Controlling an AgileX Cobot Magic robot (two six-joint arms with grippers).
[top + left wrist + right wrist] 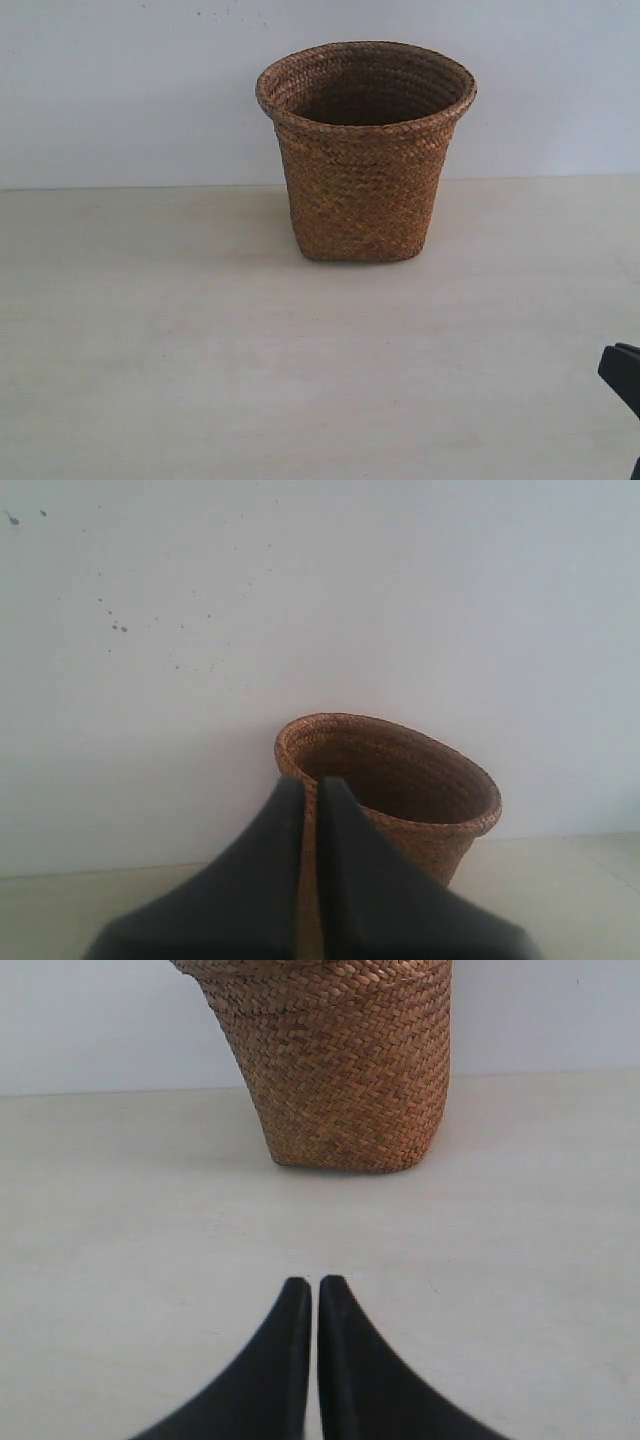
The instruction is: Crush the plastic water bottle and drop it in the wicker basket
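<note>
The brown wicker basket stands upright, seemingly near the wall.

Left gripper closed in front of the wicker basket

Its two dark fingers lie pressed together, with only a thin slit between them, and their tips overlap the near edge of the basket's rim. The basket stands upright on a pale table, close to a white wall. Its round mouth is open, and the woven rings inside look darker than the rim. A few small dark specks dot the wall.
</note>
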